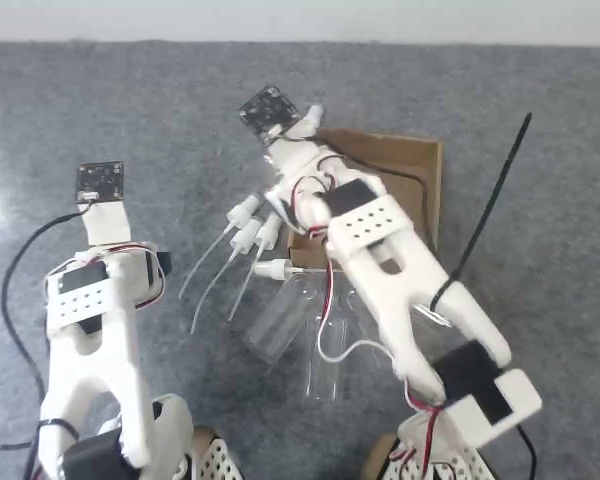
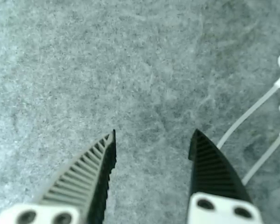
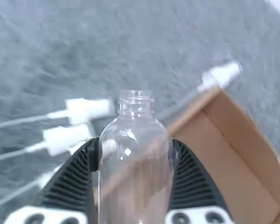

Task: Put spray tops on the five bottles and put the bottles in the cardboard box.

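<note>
Firmly, the right gripper (image 3: 134, 151) pinched one clear plastic bottle (image 3: 135, 121) between its two black ribbed fingers. The bottle's open neck carried no top and pointed away from the wrist, with the rim of the single brown cardboard box (image 3: 233, 154) just behind it. In the high view, four white spray tops (image 1: 247, 237) with thin dip tubes lay clustered at frame centre, just left of the box. Below them at least two more clear bottles (image 1: 277, 320) lay on their sides, partly under the right arm. The left gripper (image 2: 155, 135) hung with fingers spread wide over the grey felt tabletop (image 2: 130, 56), at the frame's left, well apart from the bottles.
</note>
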`<state>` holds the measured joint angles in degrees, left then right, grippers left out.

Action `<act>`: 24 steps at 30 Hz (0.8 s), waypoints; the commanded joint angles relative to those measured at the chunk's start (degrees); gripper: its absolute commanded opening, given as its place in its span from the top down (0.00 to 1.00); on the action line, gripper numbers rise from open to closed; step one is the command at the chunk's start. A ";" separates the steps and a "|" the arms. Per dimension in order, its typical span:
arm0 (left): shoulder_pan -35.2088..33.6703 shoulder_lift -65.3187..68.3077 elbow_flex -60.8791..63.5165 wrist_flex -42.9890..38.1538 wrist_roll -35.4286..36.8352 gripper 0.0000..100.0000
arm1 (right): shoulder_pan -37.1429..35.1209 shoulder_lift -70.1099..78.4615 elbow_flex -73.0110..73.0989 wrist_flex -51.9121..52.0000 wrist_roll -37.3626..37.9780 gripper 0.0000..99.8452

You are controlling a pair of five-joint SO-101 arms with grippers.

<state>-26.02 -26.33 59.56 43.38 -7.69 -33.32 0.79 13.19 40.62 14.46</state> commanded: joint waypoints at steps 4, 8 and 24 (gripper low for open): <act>0.18 -1.76 -0.22 -1.85 0.62 0.76 | -6.37 -11.74 -0.97 4.70 -4.66 1.00; 0.18 -1.76 0.04 -1.85 0.62 0.76 | -2.86 -18.59 -2.73 14.73 -5.36 1.00; 2.20 -2.20 1.54 -3.08 0.62 0.76 | 37.32 -20.53 1.14 34.33 20.40 0.99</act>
<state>-24.09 -26.33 61.32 41.36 -7.69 0.00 -20.66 12.04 77.71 30.02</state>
